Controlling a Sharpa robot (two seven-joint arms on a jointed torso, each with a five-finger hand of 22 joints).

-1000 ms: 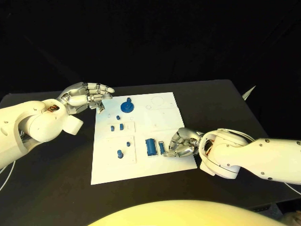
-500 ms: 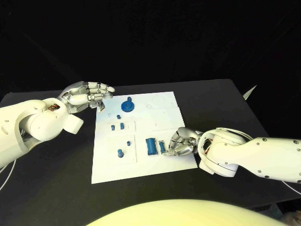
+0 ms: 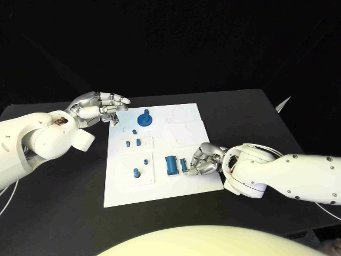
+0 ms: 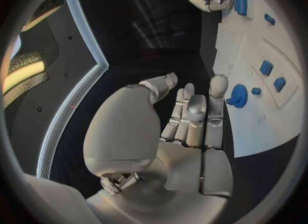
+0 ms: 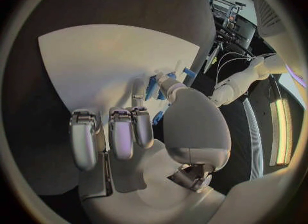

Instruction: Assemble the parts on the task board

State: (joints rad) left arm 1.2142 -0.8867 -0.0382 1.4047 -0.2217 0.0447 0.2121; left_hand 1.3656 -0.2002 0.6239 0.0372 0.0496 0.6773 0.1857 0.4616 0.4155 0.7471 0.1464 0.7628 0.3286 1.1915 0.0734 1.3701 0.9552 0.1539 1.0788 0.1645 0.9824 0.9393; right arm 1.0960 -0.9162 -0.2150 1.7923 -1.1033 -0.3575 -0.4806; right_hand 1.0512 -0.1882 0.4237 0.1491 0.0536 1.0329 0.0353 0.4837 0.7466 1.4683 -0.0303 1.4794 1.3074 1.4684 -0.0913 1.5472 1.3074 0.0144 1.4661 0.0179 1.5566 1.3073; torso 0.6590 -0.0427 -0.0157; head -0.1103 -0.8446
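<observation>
Now, the table (image 3: 240,114) runs bare beyond the board (image 3: 182,124), which sits mid-table with dark room on every side. Left hand (image 3: 99,108) hovers at the board's far left corner, fingers curled together, holding nothing. Right hand (image 3: 203,160) at the near right edge, fingers bunched against a small blue part (image 3: 184,166); whether it is gripped, I cannot tell. A gear (image 3: 144,119) lies just beside the left hand.

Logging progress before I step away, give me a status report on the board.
Left hand curled, holding nothing, at task board far corner. Right hand fingering blue part by the rectangular block. Nothing obstructing.
</observation>
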